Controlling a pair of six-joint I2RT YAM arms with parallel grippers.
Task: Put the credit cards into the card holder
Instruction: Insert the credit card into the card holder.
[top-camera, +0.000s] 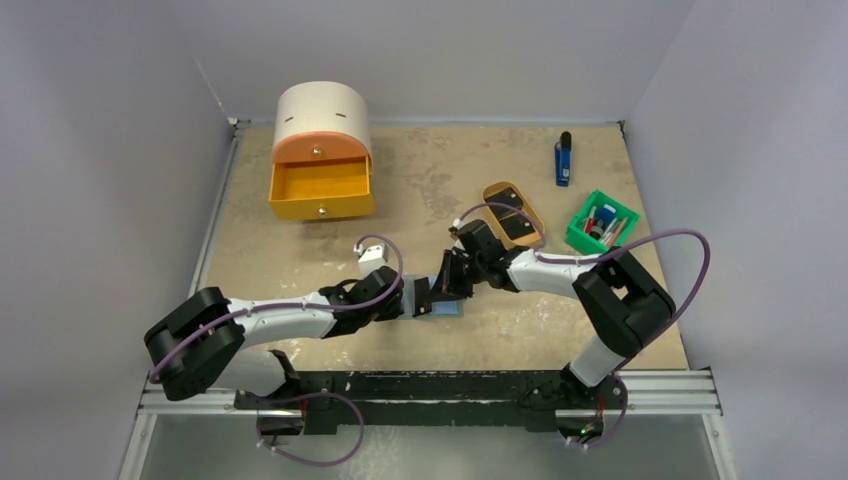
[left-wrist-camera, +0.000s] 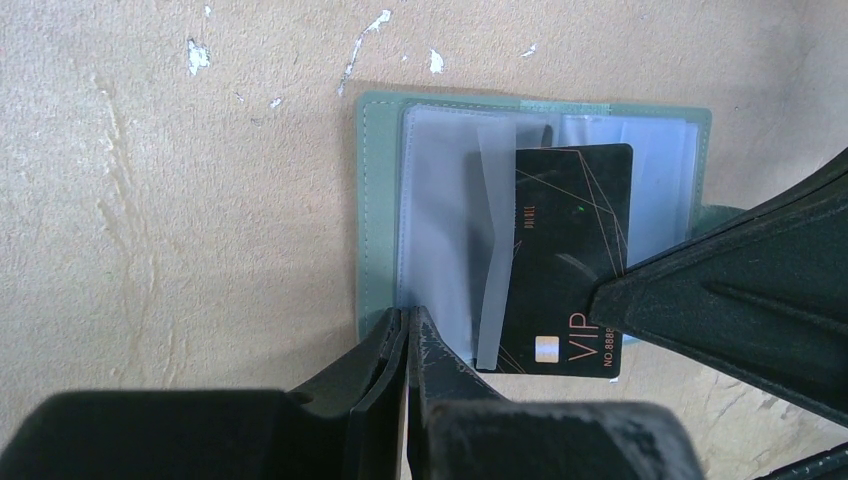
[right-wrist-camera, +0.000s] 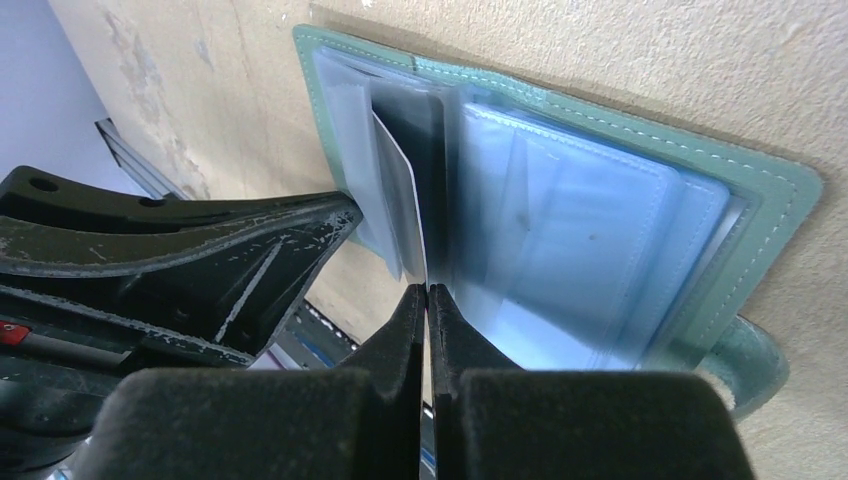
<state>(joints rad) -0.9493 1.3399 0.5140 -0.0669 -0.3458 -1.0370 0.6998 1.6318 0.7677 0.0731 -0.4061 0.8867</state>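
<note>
The card holder lies open on the table, grey-green with pale clear pockets; it also shows in the top view and the right wrist view. My left gripper is shut on the near edge of one of its clear pocket leaves. A black credit card marked VIP sits partly inside a pocket, with its near end sticking out. My right gripper is shut on that card's edge, and the card is seen edge-on. More black cards lie in the tan oval tray.
A green bin of small items stands right of the tray. A blue-and-black stick-shaped object lies at the back right. An orange and cream drawer box with its lower drawer open stands at the back left. Both grippers meet over the card holder.
</note>
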